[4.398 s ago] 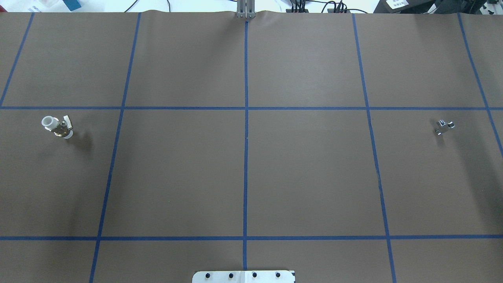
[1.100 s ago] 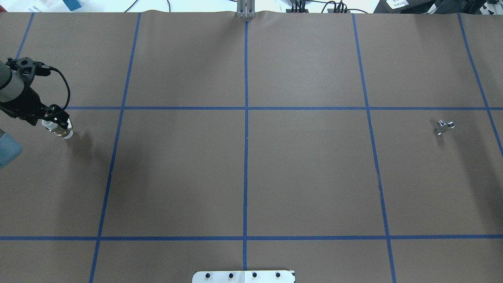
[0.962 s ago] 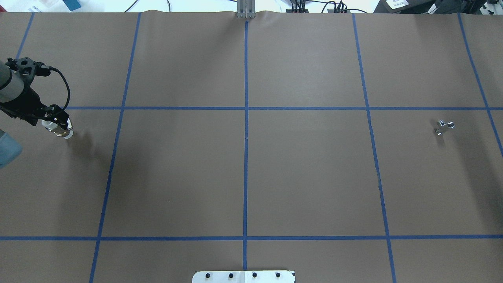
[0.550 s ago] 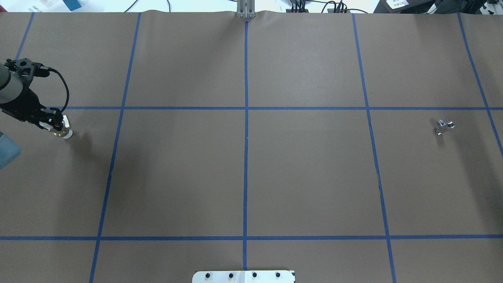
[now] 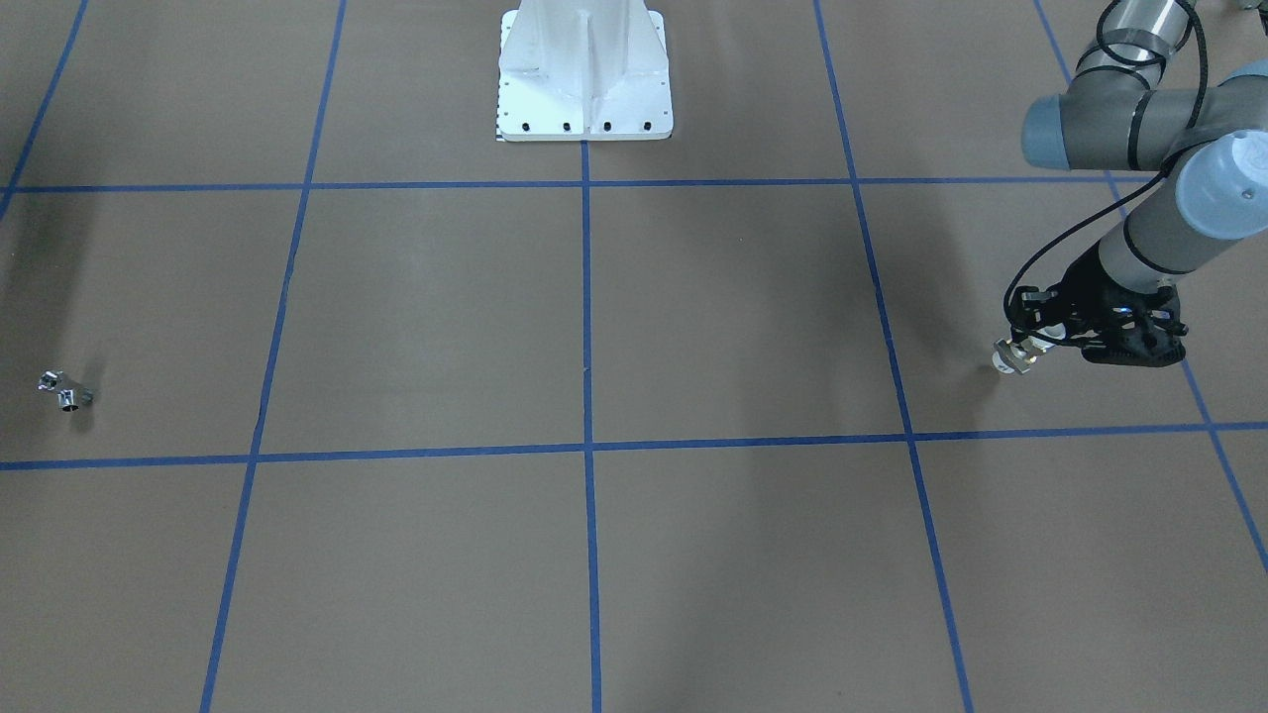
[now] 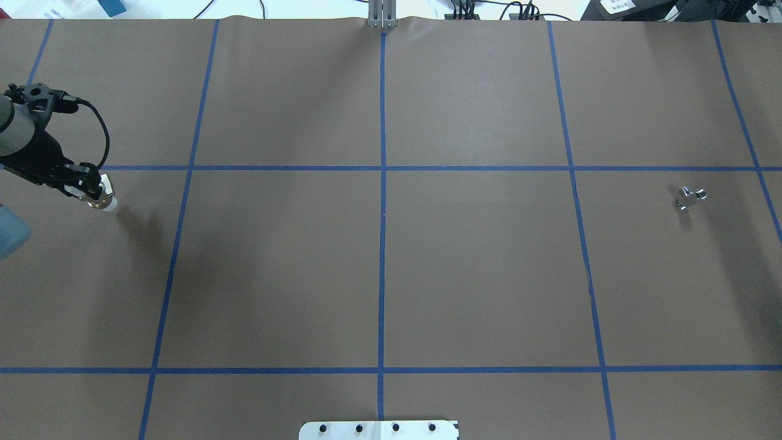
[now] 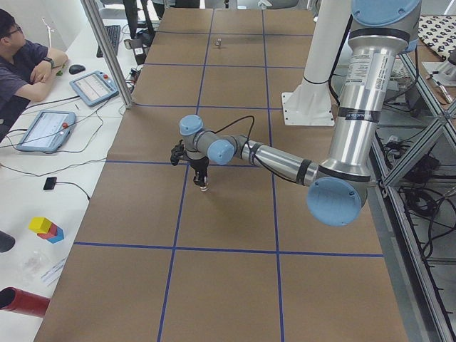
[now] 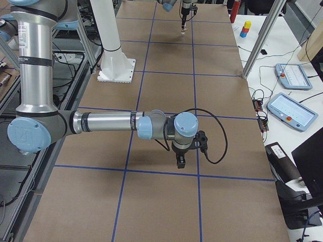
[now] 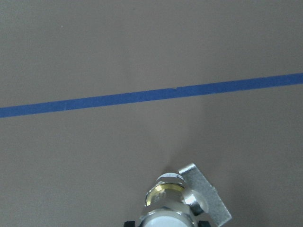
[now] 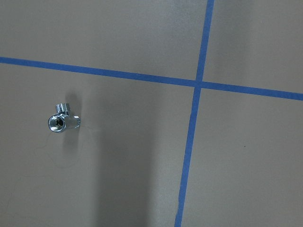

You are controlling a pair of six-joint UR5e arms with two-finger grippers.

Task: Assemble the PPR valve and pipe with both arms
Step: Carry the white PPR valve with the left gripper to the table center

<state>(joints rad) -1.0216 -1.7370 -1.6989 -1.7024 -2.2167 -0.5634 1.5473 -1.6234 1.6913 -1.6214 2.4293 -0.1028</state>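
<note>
The PPR valve (image 6: 102,200) hangs upright in my left gripper (image 6: 89,190), which is shut on its upper white end at the table's far left. The front view shows the valve (image 5: 1013,356) just below the gripper (image 5: 1037,342), its lower white end close over the brown paper. In the left wrist view the valve (image 9: 176,202) shows its brass middle and flat lever. The pipe (image 6: 690,197) lies alone at the far right, also seen as the pipe (image 10: 62,121) in the right wrist view. My right gripper (image 8: 180,161) hovers above the table; I cannot tell its state.
Blue tape lines divide the brown paper into squares. The white bolted base (image 5: 584,89) stands at the robot's edge. A seated person (image 7: 25,60), tablets (image 7: 44,130) and coloured blocks (image 7: 45,229) are at the white bench along the side opposite the robot's base.
My left arm came in over the valve, shut on its upper end and raised it slightly off the paper, standing it more upright. The pipe has not moved.
</note>
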